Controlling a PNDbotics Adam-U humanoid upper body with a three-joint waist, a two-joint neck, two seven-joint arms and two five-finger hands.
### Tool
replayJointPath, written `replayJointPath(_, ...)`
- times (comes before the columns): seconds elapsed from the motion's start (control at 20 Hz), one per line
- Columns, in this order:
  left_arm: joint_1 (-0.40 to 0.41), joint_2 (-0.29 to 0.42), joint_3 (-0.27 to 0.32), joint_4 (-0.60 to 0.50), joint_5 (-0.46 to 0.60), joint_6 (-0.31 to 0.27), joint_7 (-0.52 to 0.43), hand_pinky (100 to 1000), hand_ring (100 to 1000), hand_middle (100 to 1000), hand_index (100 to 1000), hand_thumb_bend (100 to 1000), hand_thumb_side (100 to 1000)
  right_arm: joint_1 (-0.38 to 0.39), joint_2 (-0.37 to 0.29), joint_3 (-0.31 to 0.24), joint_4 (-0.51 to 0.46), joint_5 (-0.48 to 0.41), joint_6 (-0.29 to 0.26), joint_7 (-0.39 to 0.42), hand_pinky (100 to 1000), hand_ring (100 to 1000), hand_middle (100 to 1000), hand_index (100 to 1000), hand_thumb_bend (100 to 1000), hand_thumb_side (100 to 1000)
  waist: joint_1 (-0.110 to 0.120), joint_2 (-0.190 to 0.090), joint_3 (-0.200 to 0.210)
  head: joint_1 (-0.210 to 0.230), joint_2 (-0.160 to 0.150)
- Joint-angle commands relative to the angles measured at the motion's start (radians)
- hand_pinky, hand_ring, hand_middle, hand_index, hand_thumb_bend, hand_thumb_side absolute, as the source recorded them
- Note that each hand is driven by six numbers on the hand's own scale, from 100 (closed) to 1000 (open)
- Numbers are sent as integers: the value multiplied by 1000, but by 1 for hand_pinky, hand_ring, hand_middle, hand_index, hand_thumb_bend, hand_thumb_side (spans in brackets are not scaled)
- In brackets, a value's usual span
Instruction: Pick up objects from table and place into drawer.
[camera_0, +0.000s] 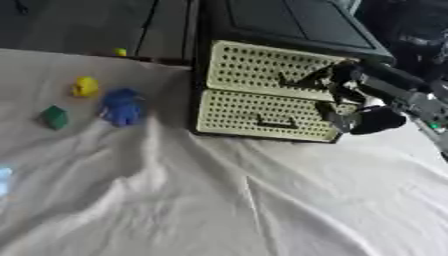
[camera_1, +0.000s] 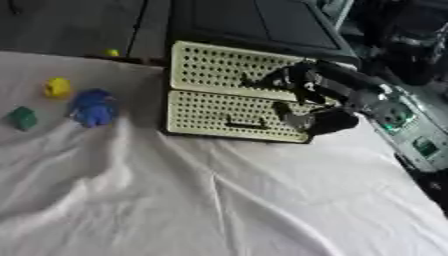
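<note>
White cloth (camera_0: 219, 210); drawer unit (camera_0: 262, 95) upright (fronts facing camera).

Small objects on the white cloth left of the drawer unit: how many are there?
4, clustered left of the drawer unit: a yellow object farthest back, a blue object just right of and nearer than it, a green object left of them, and a light-blue object leftmost, at the picture edge. Another small yellow thing lies beyond the cloth.
</note>
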Motion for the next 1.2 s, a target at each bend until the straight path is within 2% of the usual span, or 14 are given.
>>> replayJointPath(0.05,-12,1,-2,-13,-4,-2,-5,558,578,680,850,202,913,7,-23,-8,-7,18,2,5,339,100,100,831,100,391,8,-17,1,-6,-16)
replayJointPath(0.15,-12,0,-2,-13,-4,-2,-5,558,578,680,850,202,913,12,-23,-10,-11,20,3,5,339,100,100,831,100,391,8,-16,1,-6,-16)
replayJointPath(0.45,-14,-3,0,-13,-7,0,-4,557,577,678,851,202,917,59,-21,-22,-35,36,-2,16,336,100,100,757,100,379,8,-4,2,-7,-23)
replayJointPath(0.65,-15,-4,1,-13,-7,2,-3,558,577,678,851,203,917,66,-21,-24,-60,33,-2,14,337,100,100,751,100,381,8,-5,-1,-6,-23)
replayJointPath(0.9,-8,-3,1,-13,-6,5,-5,557,577,678,851,203,918,56,-26,-52,-90,-25,5,-29,333,100,100,836,100,369,9,-12,-8,-7,-20)
replayJointPath(1.2,-1,0,2,-13,-6,11,-6,558,577,678,850,203,918,54,-58,-97,-148,-116,42,-103,327,100,100,820,100,351,9,-23,-16,-8,-16)
